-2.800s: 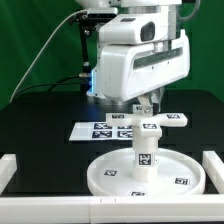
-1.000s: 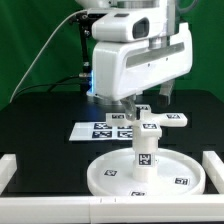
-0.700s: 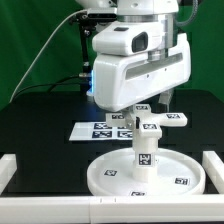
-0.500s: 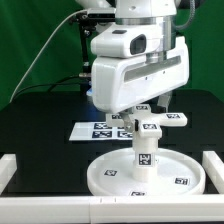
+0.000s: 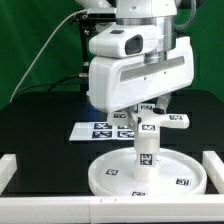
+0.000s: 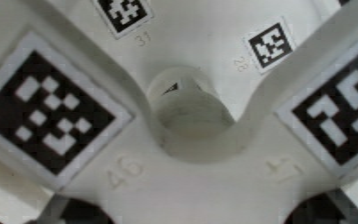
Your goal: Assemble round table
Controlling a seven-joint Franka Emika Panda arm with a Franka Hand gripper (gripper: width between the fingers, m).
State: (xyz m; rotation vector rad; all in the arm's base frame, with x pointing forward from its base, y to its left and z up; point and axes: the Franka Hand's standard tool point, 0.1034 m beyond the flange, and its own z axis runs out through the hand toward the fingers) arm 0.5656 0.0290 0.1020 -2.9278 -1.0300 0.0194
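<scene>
Gripper (image 5: 146, 108) hangs low over the cross piece (image 5: 160, 121), big white body filling the upper middle of the exterior view; fingertips partly hidden behind the body and the part, the fingers closed onto the part and held apart by it. Cross piece sits on top of the cylinder post (image 5: 143, 155), arms spread level, one arm reaching toward the exterior view's right with a tag on its end. Post stands upright at the centre of the round disc (image 5: 110, 178), tag on its side facing the camera. Disc lies flat on the black table (image 5: 40, 125), near the front, rim up, tags on its floor either side of the post. Marker board (image 5: 100, 129) lies flat on the table just behind the disc, partly covered by the gripper. White rail blocks at the table's front corners, one at the exterior view's left (image 5: 8, 168), one at the right (image 5: 213, 165). Wrist view: close look straight down at the cross piece hub (image 6: 188, 112), post below showing between two arms in the middle, tagged arms (image 6: 55, 105) fanning out around it, dark fingertip shapes at the frame edge, blurred.
</scene>
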